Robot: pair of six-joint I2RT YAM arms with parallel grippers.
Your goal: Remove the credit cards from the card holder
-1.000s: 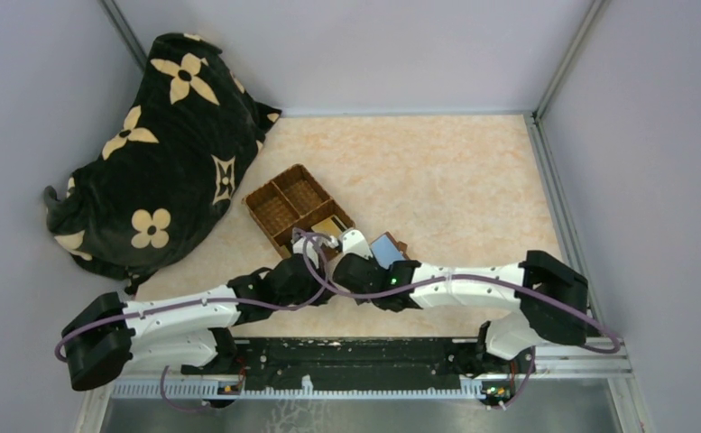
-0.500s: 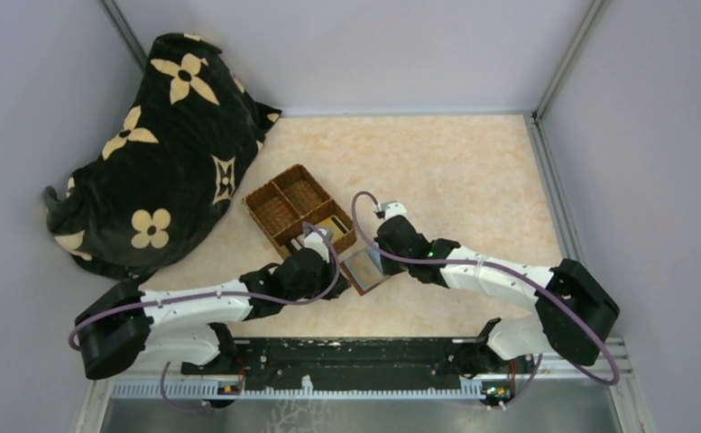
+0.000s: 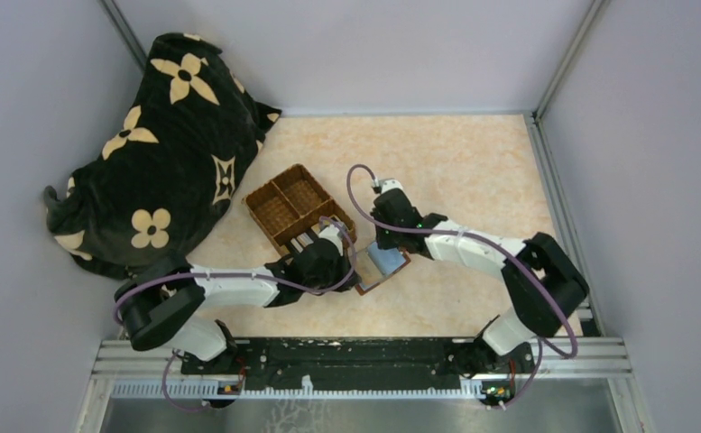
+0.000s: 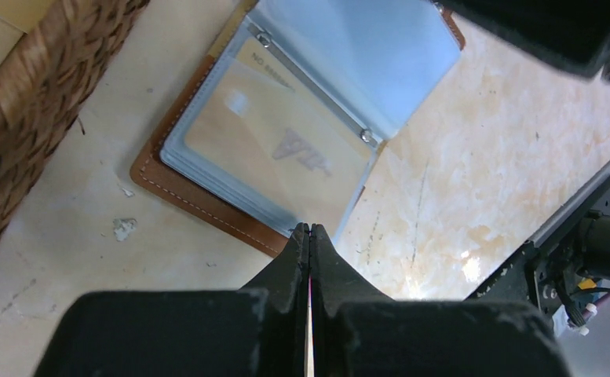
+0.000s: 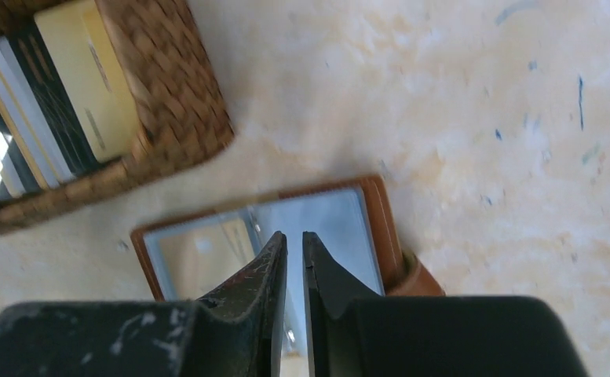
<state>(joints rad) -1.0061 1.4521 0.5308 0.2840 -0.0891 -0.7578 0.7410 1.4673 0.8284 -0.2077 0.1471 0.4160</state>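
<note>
The card holder (image 3: 388, 264) lies open on the table just right of the basket, with a reddish-brown rim (image 5: 384, 228) and clear grey-blue sleeves. A gold-tan credit card (image 4: 278, 145) shows inside the left sleeve. Several more credit cards (image 5: 58, 118) stand on edge in the basket's near compartment. My left gripper (image 4: 309, 228) is shut and empty, its tips at the holder's near corner. My right gripper (image 5: 292, 236) hovers over the holder's blue right page. Its jaws stand a narrow gap apart, and nothing shows between them.
A woven brown three-compartment basket (image 3: 285, 209) sits left of the holder, its wall (image 4: 34, 78) close to my left gripper. A black blanket with cream flowers (image 3: 157, 144) fills the back left corner. Grey walls and a metal rail bound the table.
The right arm swung back and stretched out over the holder, which lies open and flat. The left arm reached further right to the holder's corner.
</note>
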